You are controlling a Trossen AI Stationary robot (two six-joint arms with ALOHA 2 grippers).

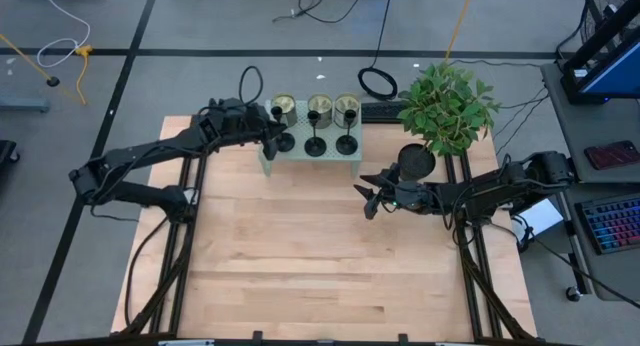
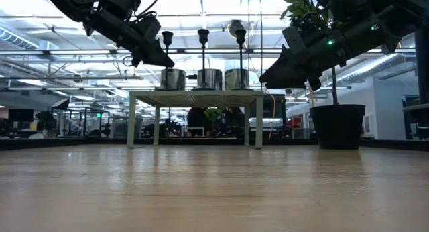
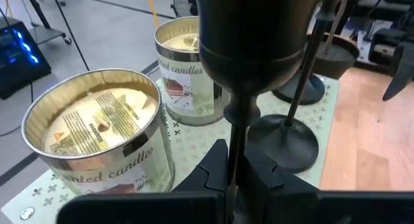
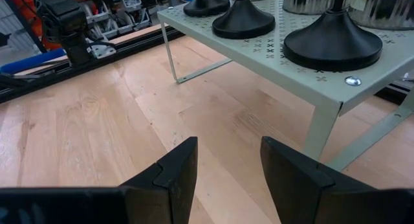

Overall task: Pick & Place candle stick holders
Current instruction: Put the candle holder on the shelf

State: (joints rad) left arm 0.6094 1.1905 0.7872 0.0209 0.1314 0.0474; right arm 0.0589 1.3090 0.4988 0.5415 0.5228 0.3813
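Centrally, three cans (image 1: 283, 108) of candle on a pale shelf (image 1: 310, 158), three holders (image 1: 315, 146) before them, left gripper (image 1: 272, 136) clamping the leftmost stem, right gripper (image 1: 368, 198) open above wooden table (image 1: 320, 276).

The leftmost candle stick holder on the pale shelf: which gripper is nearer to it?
Left. The left gripper is at the leftmost candle stick holder, its fingers around the stem. The right gripper hangs open over the table in front of the shelf.

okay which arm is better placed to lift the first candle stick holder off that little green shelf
Left. The left gripper is already at the shelf, its fingers closed around the stem of the nearest candle stick holder. The right gripper hangs open over bare table, short of the shelf.
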